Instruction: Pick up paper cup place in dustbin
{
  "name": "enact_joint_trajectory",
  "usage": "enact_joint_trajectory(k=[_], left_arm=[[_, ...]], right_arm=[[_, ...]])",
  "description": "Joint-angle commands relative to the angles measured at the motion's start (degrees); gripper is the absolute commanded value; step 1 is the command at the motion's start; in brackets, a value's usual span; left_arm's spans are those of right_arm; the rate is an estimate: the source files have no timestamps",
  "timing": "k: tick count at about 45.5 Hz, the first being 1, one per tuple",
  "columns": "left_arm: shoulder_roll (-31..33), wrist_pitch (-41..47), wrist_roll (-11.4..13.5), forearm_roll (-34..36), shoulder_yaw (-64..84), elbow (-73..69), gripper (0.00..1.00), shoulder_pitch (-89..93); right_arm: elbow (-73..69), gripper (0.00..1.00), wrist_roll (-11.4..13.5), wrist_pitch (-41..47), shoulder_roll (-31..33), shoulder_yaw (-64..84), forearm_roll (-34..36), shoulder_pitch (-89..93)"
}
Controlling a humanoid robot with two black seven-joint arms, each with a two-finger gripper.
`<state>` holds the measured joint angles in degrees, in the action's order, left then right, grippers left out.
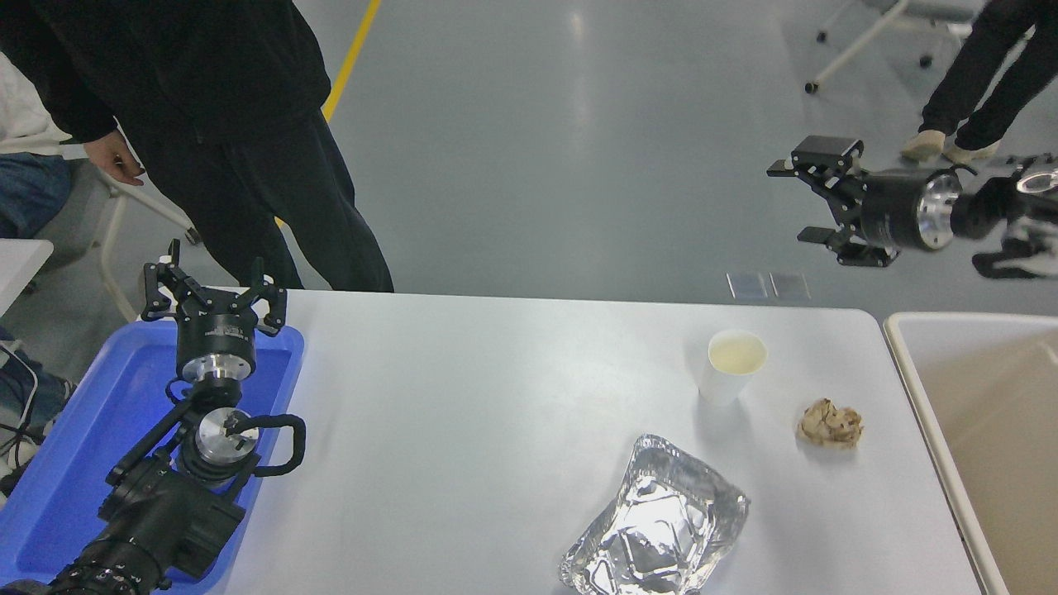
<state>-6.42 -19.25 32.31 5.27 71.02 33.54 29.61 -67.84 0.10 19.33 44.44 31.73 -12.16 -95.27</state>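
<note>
Smooth tapered paper cup upright on table, right tool spread wide, empty, crinkled foil tray nearby

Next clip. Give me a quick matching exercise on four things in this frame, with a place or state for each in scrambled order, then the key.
Things:
1. paper cup
2. right pincer
3. left pincer
4. foil tray

Places or states:
A. open, parked over the blue tray
B. upright on the table, beside the crumpled paper ball
C. crinkled, at the table's near edge
D. open, raised beyond the table's far edge, holding nothing

Pairs: 1-B, 2-D, 3-A, 4-C
</note>
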Motion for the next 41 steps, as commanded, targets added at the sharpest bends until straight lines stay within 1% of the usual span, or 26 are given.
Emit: enact_joint_trajectory(k=[1, 8, 17, 28, 36, 41], left_arm=[[0.00, 0.00, -0.05, 0.00, 0.00, 0.03, 0.99, 0.00], [0.00, 0.00, 0.03, 0.00, 0.00, -0.06, 0.99, 0.00], [0.00, 0.00, -0.05, 0.00, 0.00, -0.06, 0.99, 0.00], [0.00, 0.00, 0.03, 0.00, 0.00, -0.06, 0.99, 0.00], [0.00, 0.00, 0.03, 0.00, 0.00, 0.03, 0.99, 0.00], [0.00, 0.00, -0.06, 0.00, 0.00, -0.06, 0.99, 0.00]], right_arm=[[-14.06, 1.00, -0.01, 0.36, 0.65, 20.02, -4.80, -18.54], [-19.52, 1.00, -0.01, 2.81, -0.67, 26.53, -4.97, -26.54], [-25.58, 1.00, -0.01, 11.16, -2.42, 34.53, -5.06, -38.23], [-28.93, 1.00, -0.01, 19.51, -3.65, 35.24, -7.43, -44.65], [-30.86, 1.00, -0.01, 25.13, -6.37, 36.82, -7.44, -49.47], [-31.83, 1.00, -0.01, 25.40, -7.52, 36.82, -7.35, -50.02]])
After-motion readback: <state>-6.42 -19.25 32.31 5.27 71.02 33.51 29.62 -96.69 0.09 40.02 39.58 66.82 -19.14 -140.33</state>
